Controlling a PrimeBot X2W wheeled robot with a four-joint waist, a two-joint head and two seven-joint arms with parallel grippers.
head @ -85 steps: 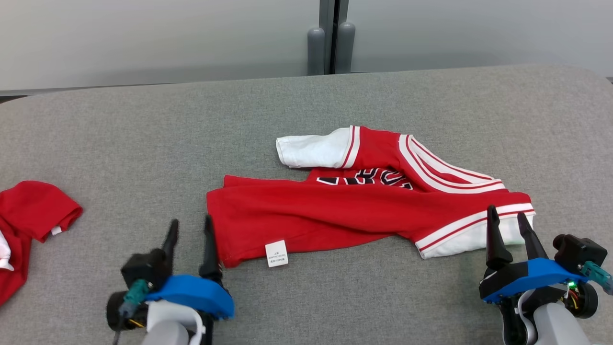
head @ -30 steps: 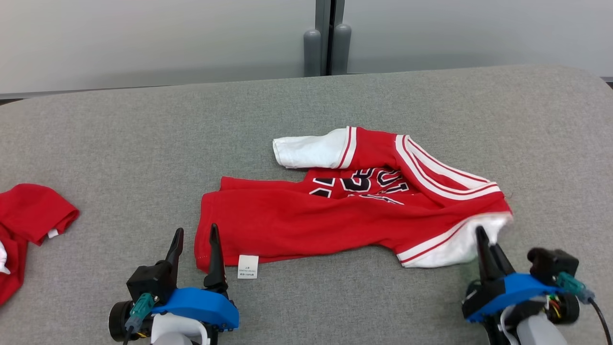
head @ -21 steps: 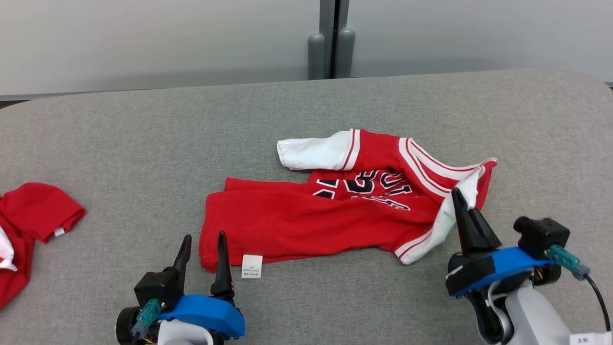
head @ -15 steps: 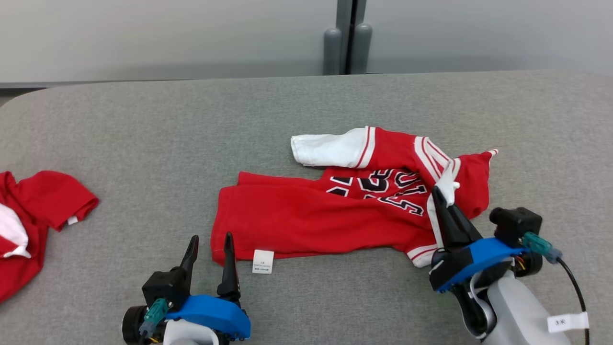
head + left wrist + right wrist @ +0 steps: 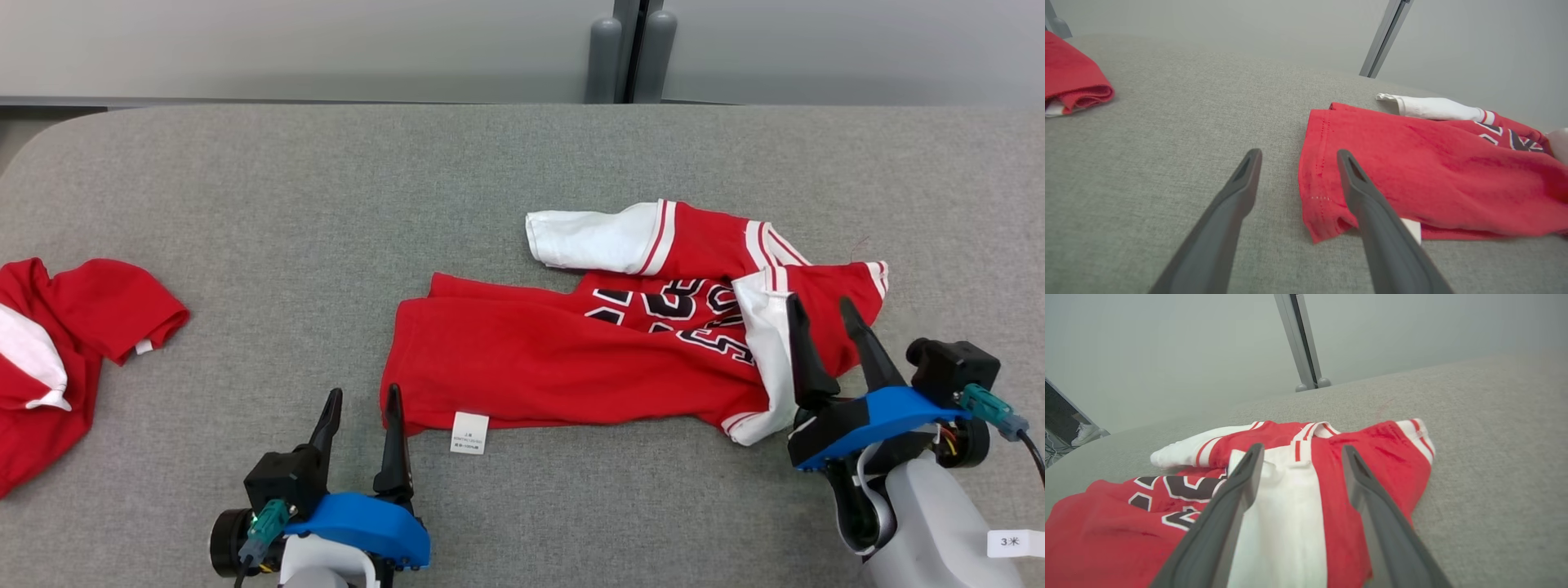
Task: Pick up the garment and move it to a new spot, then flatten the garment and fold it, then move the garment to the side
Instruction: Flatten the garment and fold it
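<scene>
Plainly, the right tool stood with its two dark fingers spread apart and clamped on nothing. It was over the right end of the garment, a red jersey with white trim and dark lettering lying crumpled on the grey worktop. Seen from that tool's wrist, a white-and-red sleeve lay doubled over the jersey's chest, directly under and between the fingers. Its striped cuff was ahead and to the right of the right fingertip; whether the fingers touched the cloth could not be told. The other white sleeve stuck out ahead and to the left of this tool. The left tool was likewise spread wide and empty, low over bare worktop. The jersey's hem corner was just beside its right finger, and a small white label lay a little further to that side. Well off to the left tool's left lay a second red garment.
</scene>
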